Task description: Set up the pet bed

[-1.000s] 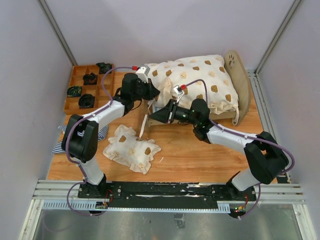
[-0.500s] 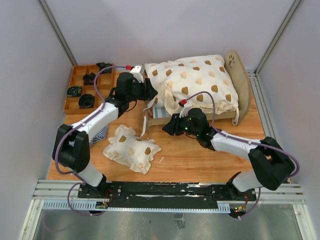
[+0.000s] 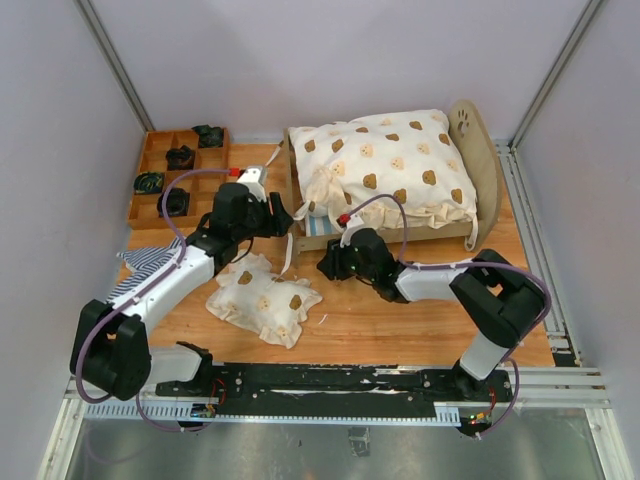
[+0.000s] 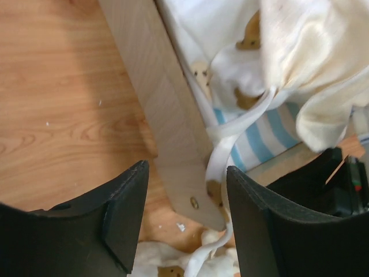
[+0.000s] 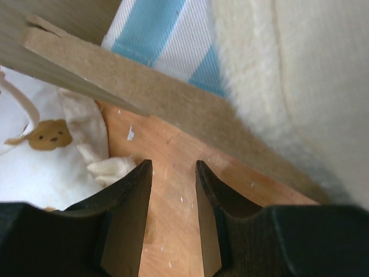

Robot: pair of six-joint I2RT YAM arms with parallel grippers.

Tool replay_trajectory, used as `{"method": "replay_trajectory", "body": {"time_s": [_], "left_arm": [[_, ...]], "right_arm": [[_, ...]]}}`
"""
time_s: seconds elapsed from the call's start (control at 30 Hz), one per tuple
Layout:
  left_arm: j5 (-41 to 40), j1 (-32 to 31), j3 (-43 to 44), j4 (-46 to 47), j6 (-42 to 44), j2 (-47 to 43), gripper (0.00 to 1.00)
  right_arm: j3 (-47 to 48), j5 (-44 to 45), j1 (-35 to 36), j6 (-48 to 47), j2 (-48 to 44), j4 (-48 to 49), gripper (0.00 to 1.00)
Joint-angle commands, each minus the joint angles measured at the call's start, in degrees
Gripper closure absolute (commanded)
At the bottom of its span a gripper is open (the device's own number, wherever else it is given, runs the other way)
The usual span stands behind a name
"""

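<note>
Pet bed [image 3: 478, 160] was pictured far right on bench [image 3: 400, 320] | striped mattress [image 5: 155, 29] fitted, bear-print quilt [image 3: 390, 165] heaped over it | pillow [image 3: 265, 297], on bench, judged not yet placed | left jaws, right jaws parted, empty, by footboard [image 4: 173, 127].

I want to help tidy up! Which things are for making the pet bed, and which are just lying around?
For the bed: pet bed, striped mattress, probably the bear-print quilt and small pillow.
Just lying about: brown tray, striped cloth.
</note>
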Motion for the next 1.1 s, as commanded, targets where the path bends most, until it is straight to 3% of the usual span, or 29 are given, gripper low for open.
{"method": "replay_trajectory", "body": {"time_s": [0.0,0.23,0.47,0.77,0.87,1.07], "left_arm": [[-0.6,0.3,-3.0,4.1,-2.0,-1.4,0.40],[2.4,0.2,-3.0,7.2,-4.1,0.9,0.39],[-0.4,0.3,-3.7,7.7,-6.3,2.2,0.39],[-10.2,0.3,-6.5,5.3,-11.5,-4.6,0.38],[-11.2,0.3,-9.7,6.1,-12.7,-6.8,0.38],[-10.4,0.3,-16.3,10.8,-13.2,-8.6,0.38]], "right_arm": [[4.8,4.8,0.9,-2.0,3.7,6.8,0.62],[13.3,8.5,0.9,-0.8,10.6,4.9,0.58],[18.1,16.5,2.7,9.5,16.9,2.0,0.58],[30.5,31.3,8.7,12.1,24.3,-14.4,0.58],[31.7,38.3,10.3,11.6,25.7,-16.1,0.58],[33.8,43.4,12.3,10.9,28.7,-20.1,0.60]]}}
